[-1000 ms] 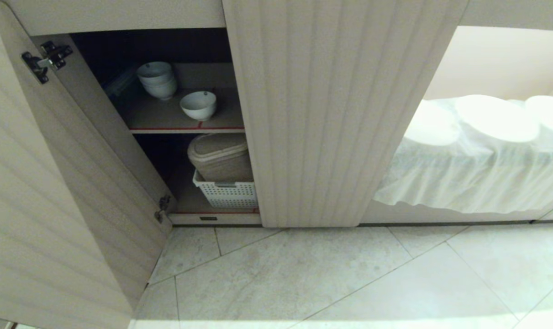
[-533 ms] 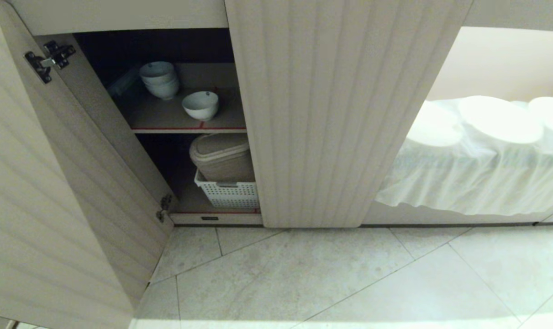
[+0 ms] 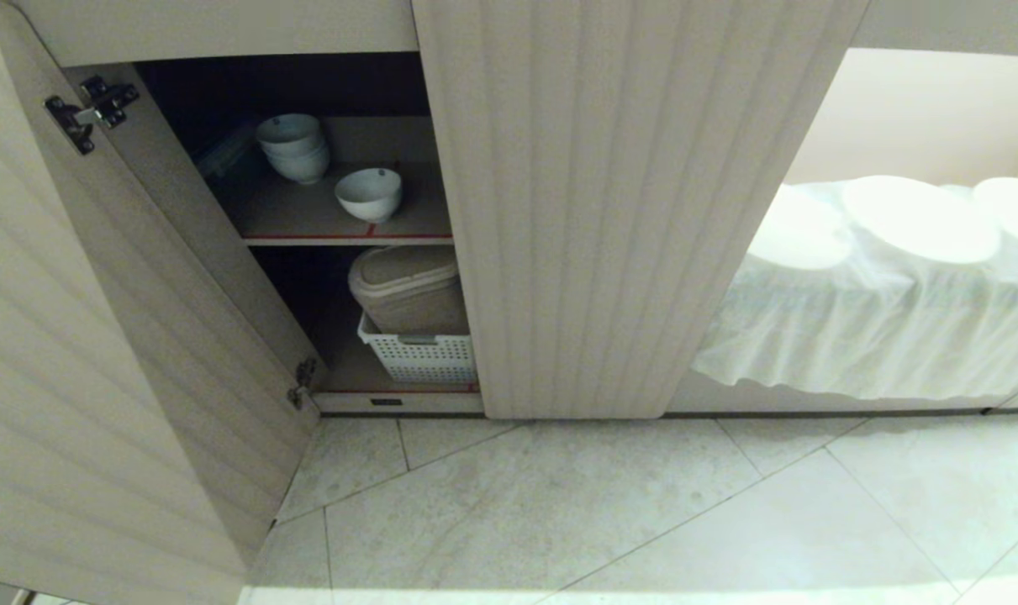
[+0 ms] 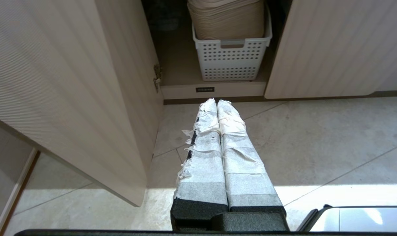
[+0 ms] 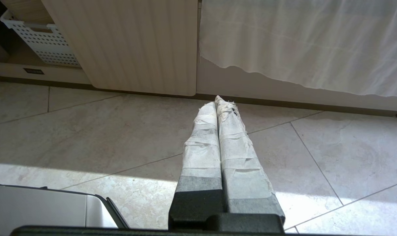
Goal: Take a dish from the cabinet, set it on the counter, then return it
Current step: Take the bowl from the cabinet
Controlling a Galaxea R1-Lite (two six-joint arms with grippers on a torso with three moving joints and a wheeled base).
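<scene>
Pale floor tiles (image 3: 609,512) in front of a low cabinet (image 3: 609,210), left door (image 3: 80,353) swung wide open, right door shut.

On the top shelf (image 3: 307,220), near its front edge with the red stripe: the dish (image 3: 367,193), upright, alone. Behind it, toward the back left corner of the shelf: a stack of bowls (image 3: 292,147), apart from the dish. On the bottom shelf: a white basket (image 3: 420,357) with a tan bin (image 3: 408,287) inside.

Left gripper (image 4: 217,102) low over the floor, aimed at the basket, fingers (image 4: 229,131) pressed together, nothing held. Right gripper (image 5: 217,100) low over the floor too, aimed just right of the shut door, fingers (image 5: 229,131) pressed together, nothing held. Both well away from the dish.

Step in hand, as a guess: the very start, dish not yet taken out. Next move likely calls for lifting an arm up to the top shelf, opening the fingers wide, and closing on the dish rim without bumping the stack or the door.

Hard to see: no tabletop in any view, so no telling where the dish will go. Right half of the cabinet hidden behind the shut door. Off to the right, round white shapes under a white cloth (image 3: 878,319); what lies beneath, not clear. Back of the top shelf dark.
</scene>
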